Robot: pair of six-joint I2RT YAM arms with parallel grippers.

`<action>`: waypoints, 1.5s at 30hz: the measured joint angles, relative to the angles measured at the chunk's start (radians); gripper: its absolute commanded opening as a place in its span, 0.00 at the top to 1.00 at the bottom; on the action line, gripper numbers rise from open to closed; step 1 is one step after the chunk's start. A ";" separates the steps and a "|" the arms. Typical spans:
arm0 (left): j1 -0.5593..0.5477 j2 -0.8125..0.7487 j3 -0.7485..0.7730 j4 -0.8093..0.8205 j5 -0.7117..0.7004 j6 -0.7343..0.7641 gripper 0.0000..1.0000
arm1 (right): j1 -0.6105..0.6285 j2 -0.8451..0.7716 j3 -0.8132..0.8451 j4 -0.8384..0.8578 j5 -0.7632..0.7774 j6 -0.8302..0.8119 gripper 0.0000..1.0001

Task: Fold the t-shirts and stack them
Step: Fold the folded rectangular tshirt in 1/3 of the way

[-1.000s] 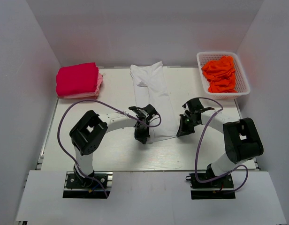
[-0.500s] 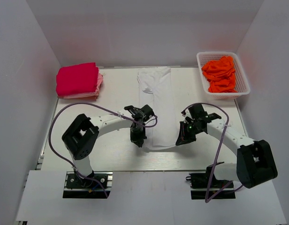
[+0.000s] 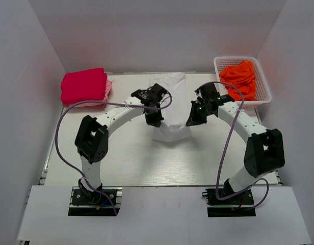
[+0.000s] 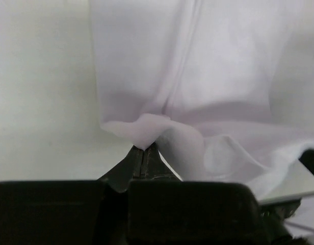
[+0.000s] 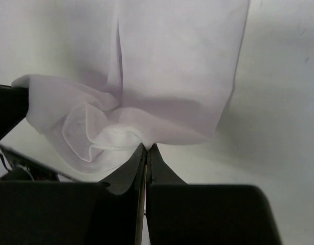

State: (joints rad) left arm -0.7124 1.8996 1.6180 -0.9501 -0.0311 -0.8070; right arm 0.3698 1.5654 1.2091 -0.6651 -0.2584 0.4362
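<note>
Step in hand, as I read it: the end-to-end fold of the white pair of trousers [image 3: 172,107]. It lies as a long narrow strip at the table's [image 3: 121,158] centre-back. Far end is flat near the back edge; near end is doubled up over the middle.

My L gripper [image 3: 155,120] is clamped on the left corner of that raised end. In the L wrist view the jaws meet on a pinch of cloth [image 4: 145,152] and the trousers hang slack ahead. My R gripper [image 3: 191,120] does the same on the right corner; the R wrist view shows its tips pressed tight on the hem [image 5: 147,148], with the trousers [image 5: 177,66] bunched toward the left.

Next move, my guess:
- take both corners on to the far end, level w/ each other
- keep the span taut so the sag btwn them doesn't crease
- lay it edge on edge, let go both sides together

After that it prob. goes on the crimson-pink shirt [image 3: 84,86] at back left, which sits on a paler pink one [image 3: 109,90]. The orange shirts [image 3: 240,80] wait in the white basket [image 3: 237,57] at back right, not yet folded.

Writing/brands: none readable in any view. No tag or print shows on the cloth.
</note>
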 measured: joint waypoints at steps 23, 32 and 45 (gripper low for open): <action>0.211 0.381 0.525 0.039 0.020 0.190 1.00 | -0.084 0.481 0.611 -0.004 0.036 0.027 1.00; 0.262 0.454 0.523 0.164 0.064 0.193 1.00 | -0.134 0.606 0.662 0.066 -0.001 0.040 1.00; 0.284 0.531 0.617 0.228 0.108 0.236 0.00 | -0.179 0.695 0.768 0.116 -0.036 0.055 0.10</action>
State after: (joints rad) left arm -0.4286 2.4310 2.2353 -0.7219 0.0765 -0.5713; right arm 0.1913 2.2604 1.9770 -0.5495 -0.2947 0.4911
